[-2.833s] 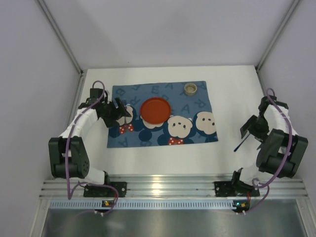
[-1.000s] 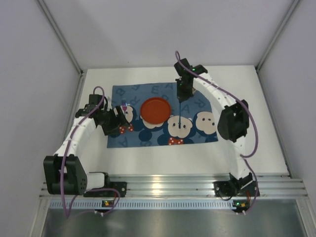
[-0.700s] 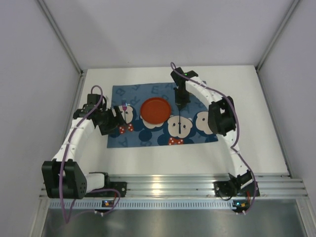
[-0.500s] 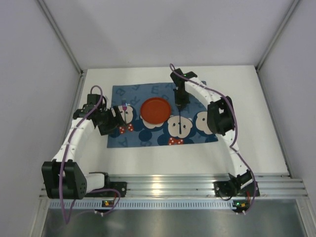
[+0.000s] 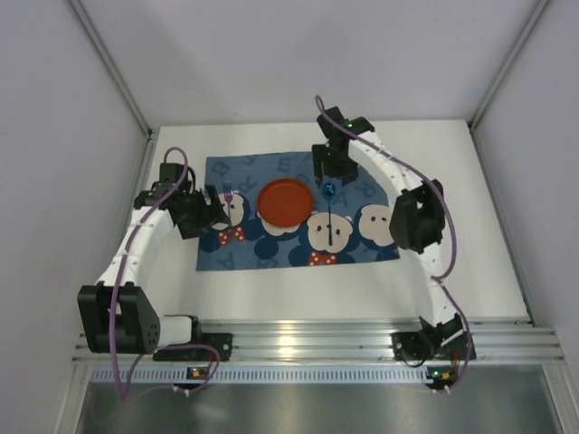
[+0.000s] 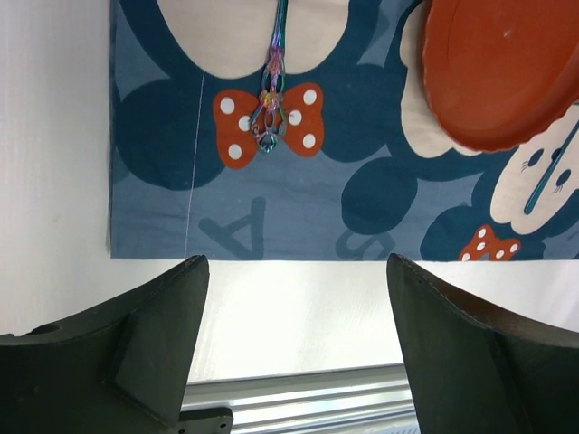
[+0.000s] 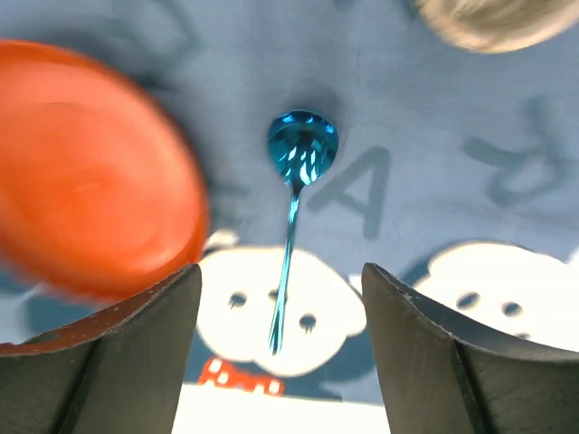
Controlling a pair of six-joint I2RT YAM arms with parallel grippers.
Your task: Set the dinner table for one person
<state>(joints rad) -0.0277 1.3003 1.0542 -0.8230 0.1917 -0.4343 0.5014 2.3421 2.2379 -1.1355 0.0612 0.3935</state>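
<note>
We see both arms poised over the setting, and most of the risk lies there. The right end effector [image 7: 280,291] hangs with its jaws spread, gripping nothing, straight above the blue spoon [image 7: 291,226]. If it drops carelessly, a finger could knock the spoon askew or bump the red plate [image 5: 285,202] just to the spoon's left. The spoon is thin and lies flat on cloth, so we judge any regrasp would be fiddly and could pinch the fabric.

The left end effector [image 6: 294,298] is also open and empty, above the near-left corner of the blue mat [image 5: 271,253]. A low sweep here could catch the mat's edge, bunch it and drag everything on it out of line. This includes the iridescent fork.

The white counter [image 5: 443,271] carries it all. The mat sits nearer its far edge and left edge than its right edge, with bare surface toward the near-right corner.

Our count is one mat, one plate, one spoon and one iridescent fork. There is also one blurred beige round thing [image 7: 488,20] beyond the spoon, which we cannot identify.
</note>
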